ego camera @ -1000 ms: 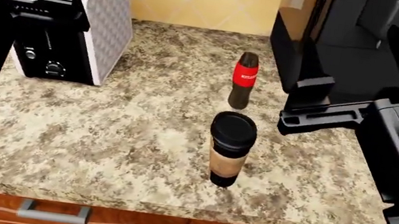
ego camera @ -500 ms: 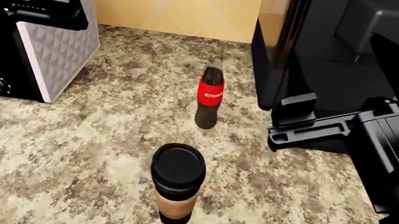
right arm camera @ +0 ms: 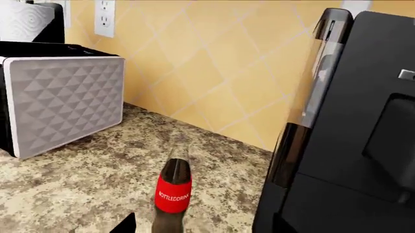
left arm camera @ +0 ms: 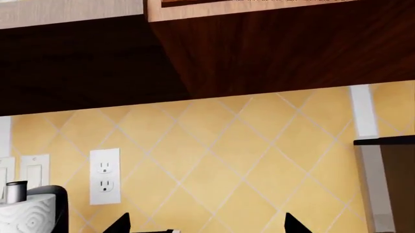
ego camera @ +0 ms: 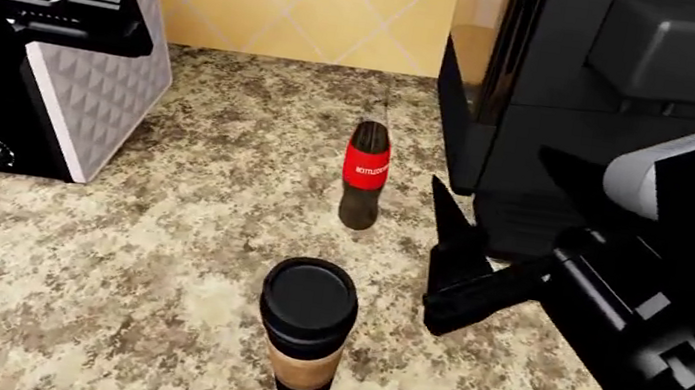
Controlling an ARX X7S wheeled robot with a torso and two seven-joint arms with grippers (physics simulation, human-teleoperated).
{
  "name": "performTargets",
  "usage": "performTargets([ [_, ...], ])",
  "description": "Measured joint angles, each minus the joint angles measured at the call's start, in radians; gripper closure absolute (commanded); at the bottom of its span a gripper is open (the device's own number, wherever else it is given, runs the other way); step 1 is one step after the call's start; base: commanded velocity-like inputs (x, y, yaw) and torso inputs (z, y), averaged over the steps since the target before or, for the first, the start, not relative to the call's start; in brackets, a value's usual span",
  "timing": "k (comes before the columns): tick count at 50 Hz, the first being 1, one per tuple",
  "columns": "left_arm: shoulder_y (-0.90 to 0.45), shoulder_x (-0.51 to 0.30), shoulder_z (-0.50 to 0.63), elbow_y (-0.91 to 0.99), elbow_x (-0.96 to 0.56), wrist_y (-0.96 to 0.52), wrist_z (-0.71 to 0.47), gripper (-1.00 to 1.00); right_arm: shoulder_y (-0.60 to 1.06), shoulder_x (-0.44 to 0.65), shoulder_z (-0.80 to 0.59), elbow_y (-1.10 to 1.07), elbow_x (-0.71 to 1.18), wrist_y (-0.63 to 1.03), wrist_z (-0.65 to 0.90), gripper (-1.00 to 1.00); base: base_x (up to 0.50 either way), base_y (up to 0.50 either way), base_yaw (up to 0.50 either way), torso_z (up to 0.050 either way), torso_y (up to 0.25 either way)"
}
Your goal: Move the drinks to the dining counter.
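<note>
On the counter (ego camera: 150, 260) — cola bottle (ego camera: 365, 179), cup (ego camera: 304, 336) upright

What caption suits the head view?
Right tool open beside cola bottle; cork cup stands nearer on granite counter.

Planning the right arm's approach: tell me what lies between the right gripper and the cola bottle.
Nothing but bare speckled counter lies between the right gripper and the cola bottle; the head view shows it. The cork-sleeved cup stands nearer, off that line.
</note>
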Motion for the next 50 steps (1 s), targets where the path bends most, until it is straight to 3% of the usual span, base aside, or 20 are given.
performTargets([
  [6,-0.002,-0.001,0.003,-0.003,-0.001,0.003,-0.001,-1.0,-0.032,0.03,0.016,0.022,0.096,-0.013,-0.045,-1.0,0.0,0.0,0.0,0.0,0.0],
  [27,-0.004,-0.005,0.02,-0.012,0.0,0.01,-0.011,-1.0,-0.224,0.084,0.267,0.017,0.307,-0.064,-0.235,-1.0,0.0,0.0,0.0,0.0,0.0],
  [50,-0.012,-0.004,0.033,-0.021,-0.004,0.017,-0.021,-1.0,-0.245,0.122,0.121,-0.058,0.458,-0.098,-0.265,-1.0,0.0,0.0,0.0,0.0,0.0],
])
